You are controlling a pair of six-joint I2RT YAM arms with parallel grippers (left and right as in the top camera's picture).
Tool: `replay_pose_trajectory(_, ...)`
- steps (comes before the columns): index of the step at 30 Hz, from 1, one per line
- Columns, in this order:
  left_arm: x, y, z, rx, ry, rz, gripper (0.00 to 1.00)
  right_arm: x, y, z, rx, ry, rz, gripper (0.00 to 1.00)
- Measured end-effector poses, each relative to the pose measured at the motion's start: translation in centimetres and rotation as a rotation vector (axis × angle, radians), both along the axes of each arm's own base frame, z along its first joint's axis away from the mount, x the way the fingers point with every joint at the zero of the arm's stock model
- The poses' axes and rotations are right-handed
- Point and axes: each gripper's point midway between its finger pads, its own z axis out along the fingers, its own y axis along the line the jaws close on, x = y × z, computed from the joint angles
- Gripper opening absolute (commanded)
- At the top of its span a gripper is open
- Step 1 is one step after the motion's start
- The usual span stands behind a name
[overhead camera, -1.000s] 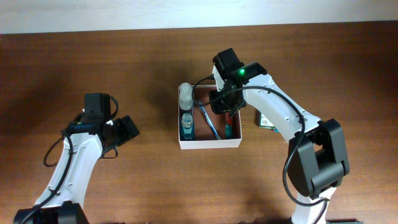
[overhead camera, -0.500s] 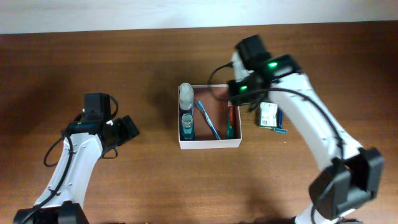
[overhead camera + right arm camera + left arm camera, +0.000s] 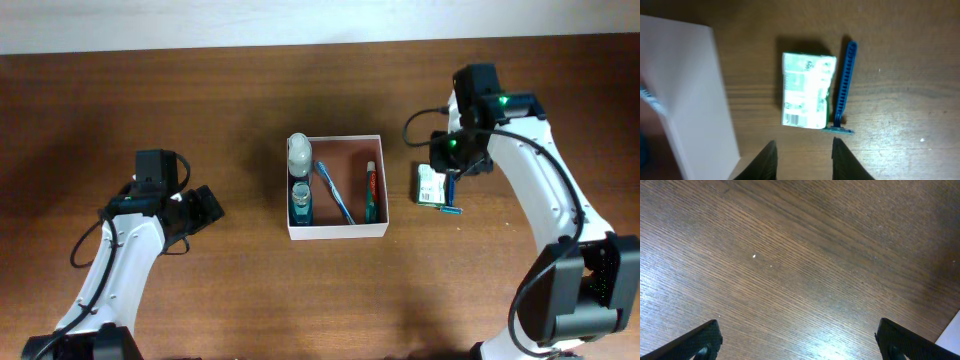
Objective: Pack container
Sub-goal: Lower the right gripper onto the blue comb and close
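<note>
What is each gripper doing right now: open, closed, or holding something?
Left gripper: open, empty.
Right gripper: partly open, holding nothing, near the green-and-white packet.

The surface [image 3: 790, 255] is showing dark wood with a fine grain and a soft sheen. The container [image 3: 337, 232] is showing thin white walls that look like matt card. At 3 o'clock from it, the packet [image 3: 807, 90] is showing printed, slightly glossy wrapping. The razor [image 3: 844, 85] beside it is looking like smooth blue plastic.
</note>
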Motion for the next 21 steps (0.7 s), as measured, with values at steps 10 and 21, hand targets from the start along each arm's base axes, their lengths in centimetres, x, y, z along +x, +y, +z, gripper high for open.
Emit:
replay_pose_trajectory(10,0.0,0.0,0.0,0.0,0.0,0.0,1.0,-1.4,-1.4,-6.4,-0.04,0.011,-0.033,0.27)
replay_pose_trajectory(21,0.0,0.0,0.0,0.0,0.0,0.0,1.0,-1.7,-3.6,-7.4,-0.101,0.006,-0.096,0.27)
